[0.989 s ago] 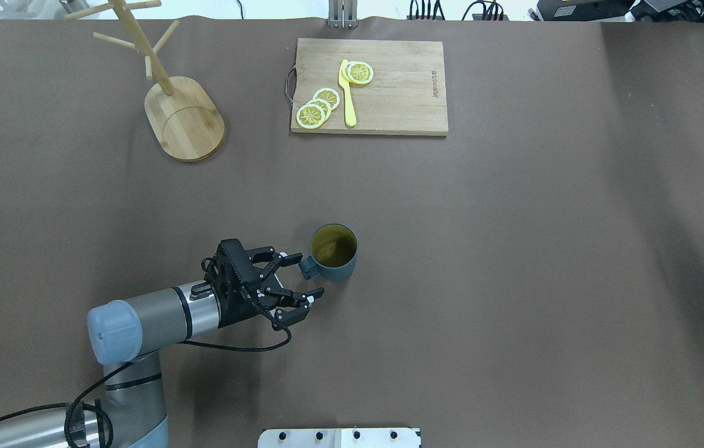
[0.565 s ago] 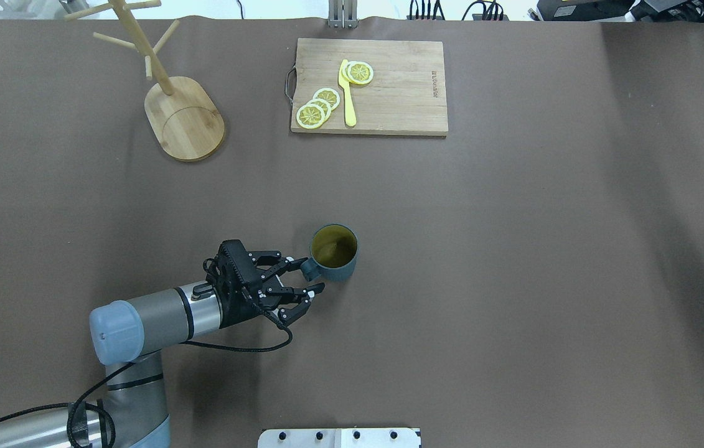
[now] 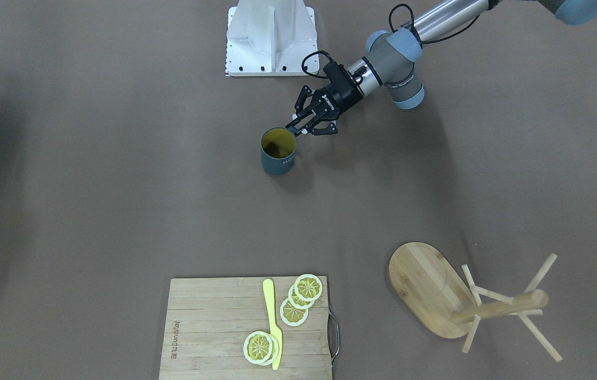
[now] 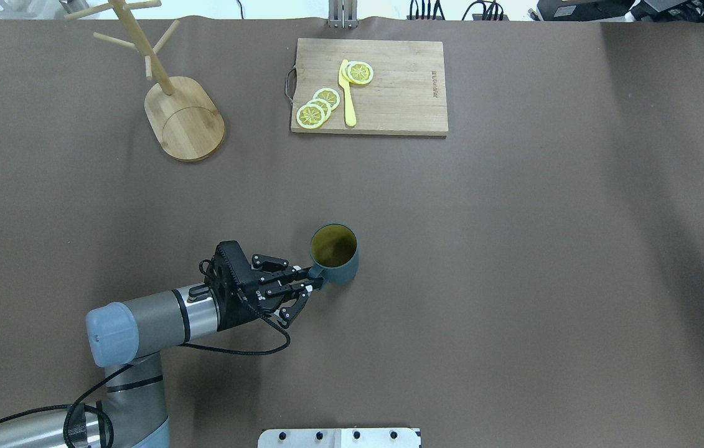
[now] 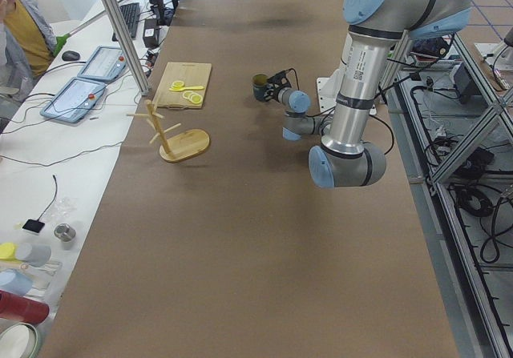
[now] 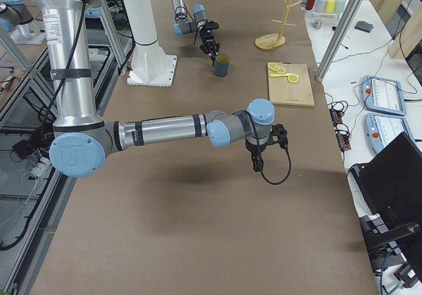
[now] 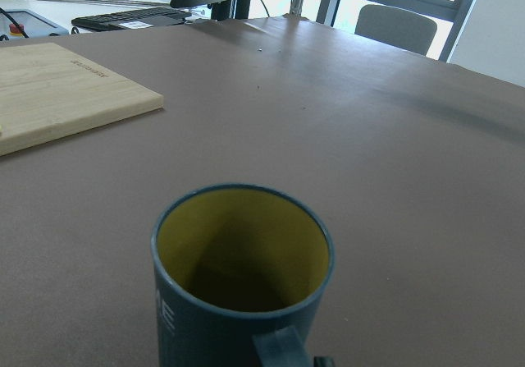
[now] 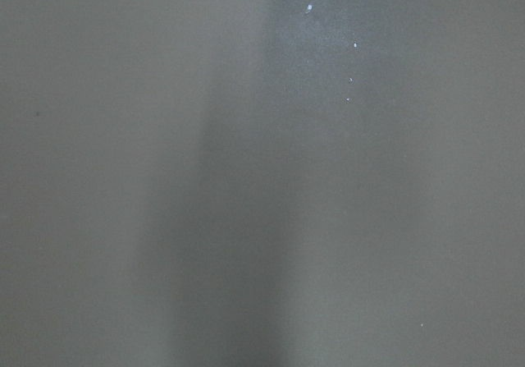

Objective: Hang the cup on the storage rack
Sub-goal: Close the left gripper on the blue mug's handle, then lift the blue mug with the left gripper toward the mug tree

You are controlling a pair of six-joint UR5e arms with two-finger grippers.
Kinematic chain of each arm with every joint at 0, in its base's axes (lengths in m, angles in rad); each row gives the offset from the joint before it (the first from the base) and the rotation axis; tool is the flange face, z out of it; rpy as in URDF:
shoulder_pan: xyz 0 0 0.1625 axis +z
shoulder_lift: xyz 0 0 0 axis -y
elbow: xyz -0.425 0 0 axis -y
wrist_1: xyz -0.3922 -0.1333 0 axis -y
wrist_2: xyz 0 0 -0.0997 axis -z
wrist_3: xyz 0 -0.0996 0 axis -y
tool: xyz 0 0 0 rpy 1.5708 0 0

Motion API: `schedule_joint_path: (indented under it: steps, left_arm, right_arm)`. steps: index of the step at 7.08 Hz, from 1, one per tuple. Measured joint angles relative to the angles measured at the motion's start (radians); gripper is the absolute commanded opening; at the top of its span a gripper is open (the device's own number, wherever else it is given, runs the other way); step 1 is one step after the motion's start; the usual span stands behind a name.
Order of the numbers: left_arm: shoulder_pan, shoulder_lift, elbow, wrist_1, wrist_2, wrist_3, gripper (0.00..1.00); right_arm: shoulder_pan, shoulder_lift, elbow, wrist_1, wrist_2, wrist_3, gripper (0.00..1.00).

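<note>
On the brown-covered table (image 4: 513, 280): a dark blue-grey mug (image 4: 334, 252), a bamboo mug tree (image 4: 185, 118), a rectangular wooden cutting board (image 4: 401, 93).

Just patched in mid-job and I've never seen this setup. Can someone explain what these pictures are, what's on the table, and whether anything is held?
This is a robot with two arms at a brown table, each ending in a two-finger claw. Two pictures look down on the table, two look along it from its ends, and two come from wrist cameras. The left claw is shut on the handle of the cup, which stands upright. Farther off are the storage rack, pegs bare, and a cutting board with lemon slices and a yellow knife. The right claw hangs over bare table, open.
</note>
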Motion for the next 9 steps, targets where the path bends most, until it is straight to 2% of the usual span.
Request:
schedule_joint_path:
  steps: [6, 9]
  left_arm:
    - [-0.007, -0.007, -0.065, -0.037, -0.026, -0.215, 0.00]
    - [-0.076, 0.009, -0.109, -0.038, -0.025, -0.401, 0.00]
  right_arm:
    - [0.011, -0.001, 0.005, 0.000, 0.000, 0.000, 1.00]
    - [0.024, -0.001, 0.008, 0.001, 0.000, 0.000, 1.00]
